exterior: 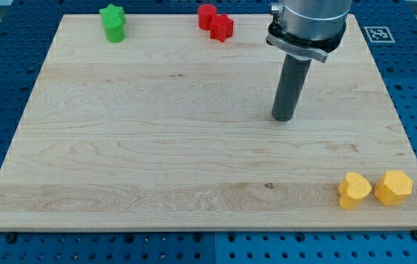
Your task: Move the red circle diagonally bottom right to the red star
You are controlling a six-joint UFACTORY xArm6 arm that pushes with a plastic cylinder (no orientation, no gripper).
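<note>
The red circle (207, 15) sits near the view's top edge of the wooden board, touching the red star (222, 28), which lies just to its lower right. My tip (283, 118) rests on the board well to the lower right of both red blocks, apart from them, in the right half of the board.
A green star (112, 16) and a green block (115, 31) touch each other at the view's top left. A yellow heart (354, 191) and a yellow hexagon (393, 187) sit side by side at the bottom right corner. The board (157, 147) lies on a blue pegboard table.
</note>
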